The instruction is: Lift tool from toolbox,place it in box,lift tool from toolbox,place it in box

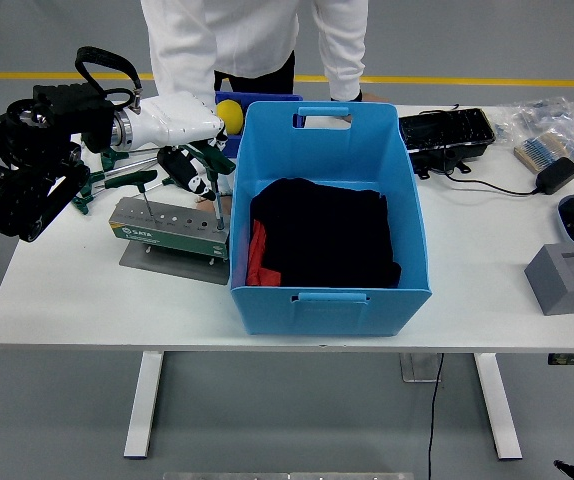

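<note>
The left hand (182,135), white w/ black fingers, hangs over the toolbox (170,227). Its fingers curl down toward the T-handle tools (127,181) just under it, but I cannot tell if they really grip one or only touch. Of the right hand only the fingertips in view, at the bottom right corner.

The toolbox is a green-grey rack on a metal plate, just below the hand on the bench (87,300). One thin driver (144,210) stands upright in a hole at its left end, another tool (219,215) at the right end near the blue wall; the holes between look empty. More green-handled tools lie beside the hand, behind the rack.

Handling, as judgement: the tools are stiff steel, light, thin shaft probably slippery, so better take the green T-handle, which is wider and gives friction, and pull straight up so the shaft does not jam in the hole.

Right of the hand, touching the rack's right end, is the blue box (407,240), deep, open top. Inside is dark folded cloth (327,235) w/ sth red (256,255) at its left side; no tool visible in it.

Behind the box a person in white stands, hands not clearly seen
</note>
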Robot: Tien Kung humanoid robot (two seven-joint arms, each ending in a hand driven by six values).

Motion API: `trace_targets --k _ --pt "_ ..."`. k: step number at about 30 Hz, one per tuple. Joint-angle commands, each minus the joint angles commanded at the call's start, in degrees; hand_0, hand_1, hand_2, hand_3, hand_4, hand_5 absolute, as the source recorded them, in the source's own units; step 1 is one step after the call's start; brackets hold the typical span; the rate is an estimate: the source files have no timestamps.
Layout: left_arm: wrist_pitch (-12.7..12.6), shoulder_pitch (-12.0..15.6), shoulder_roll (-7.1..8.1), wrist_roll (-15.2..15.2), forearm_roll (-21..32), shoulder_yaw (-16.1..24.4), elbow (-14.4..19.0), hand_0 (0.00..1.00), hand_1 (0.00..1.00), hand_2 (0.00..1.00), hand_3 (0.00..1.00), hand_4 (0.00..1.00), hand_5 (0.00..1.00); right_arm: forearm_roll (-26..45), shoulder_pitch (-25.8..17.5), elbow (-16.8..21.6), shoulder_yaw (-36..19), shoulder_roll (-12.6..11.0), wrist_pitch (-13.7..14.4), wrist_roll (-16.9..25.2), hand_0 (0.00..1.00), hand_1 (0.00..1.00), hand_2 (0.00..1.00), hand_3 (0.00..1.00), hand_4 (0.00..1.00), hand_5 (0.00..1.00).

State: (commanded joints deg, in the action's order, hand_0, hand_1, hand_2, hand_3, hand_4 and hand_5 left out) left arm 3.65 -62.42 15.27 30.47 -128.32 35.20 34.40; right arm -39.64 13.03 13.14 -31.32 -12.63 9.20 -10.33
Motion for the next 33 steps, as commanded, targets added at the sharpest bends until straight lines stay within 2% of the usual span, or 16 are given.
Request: trace_targets --k 1,6,7,12,13,18,19,24,25,26,33 --pt "0.2 0.0 -0.04 -0.2 -0.1 -0.1 0.1 0.261 0.16 0.19 0.257 0.998 0.567 0.0 0.0 0.0 0.0 0.0 0.0 0.0 0.618 0.6 0.666 0.54 0.776 0.658" --pt "1.2 -0.1 -0.24 -1.2 -0.3 -0.2 0.1 0.261 0.16 0.19 0.257 0.998 0.567 0.2 0.1 0.0 0.1 -0.1 0.0 0.1 0.618 0.6 0.666 0.54 0.776 0.658" --pt "1.3 -0.2 -0.3 -1.4 -0.2 -0.2 0.0 0.25 0.118 0.16 0.224 0.998 0.65 0.2 0.1 0.0 0.1 -0.1 0.0 0.1 0.619 0.6 0.666 0.54 0.776 0.658" --pt "2.0 -0.5 -0.6 -2.3 0.8 -0.4 -0.7 0.25 0.118 0.16 0.224 0.998 0.65 0.3 0.3 0.0 0.2 -0.1 0.0 0.1 0.619 0.6 0.666 0.54 0.776 0.658" --pt "2.1 -0.5 -0.65 -2.4 1.0 -0.4 -0.8 0.23 0.1 0.142 0.204 0.998 0.759 0.3 0.3 0.0 0.2 -0.1 0.0 0.1 0.619 0.6 0.666 0.54 0.777 0.658" --pt "2.7 -0.6 -0.83 -3.3 2.3 -0.4 -0.9 0.23 0.1 0.142 0.204 0.998 0.759 0.2 0.3 0.0 0.1 -0.1 0.0 0.1 0.619 0.6 0.666 0.54 0.777 0.658" --pt "2.9 -0.6 -0.89 -3.5 2.6 -0.5 -0.9 0.205 0.089 0.137 0.201 0.998 0.807 0.2 0.4 0.0 0.1 -0.1 0.1 0.1 0.619 0.6 0.666 0.54 0.777 0.659" --pt "4.8 -0.7 -1.11 -4.5 4.5 -0.5 -1.1 0.205 0.089 0.137 0.201 0.998 0.807 0.1 0.4 0.0 0.0 -0.2 0.0 0.0 0.619 0.6 0.666 0.54 0.777 0.659" --pt "5.1 -0.7 -1.13 -4.6 4.8 -0.5 -1.1 0.199 0.087 0.133 0.198 0.998 0.861 0.1 0.4 0.0 0.0 -0.2 0.0 0.0 0.619 0.6 0.666 0.54 0.777 0.658" --pt "5.3 -0.7 -1.16 -4.7 5.4 -0.6 -1.2 0.199 0.087 0.133 0.198 0.998 0.861 0.1 0.4 0.0 0.0 -0.2 0.0 0.0 0.619 0.6 0.666 0.54 0.777 0.658" --pt "5.6 -0.5 -1.57 -4.9 7.1 -0.9 -1.9 0.188 0.072 0.12 0.176 0.998 0.884 0.1 0.4 0.0 0.0 -0.1 0.1 0.0 0.62 0.6 0.666 0.54 0.777 0.658"
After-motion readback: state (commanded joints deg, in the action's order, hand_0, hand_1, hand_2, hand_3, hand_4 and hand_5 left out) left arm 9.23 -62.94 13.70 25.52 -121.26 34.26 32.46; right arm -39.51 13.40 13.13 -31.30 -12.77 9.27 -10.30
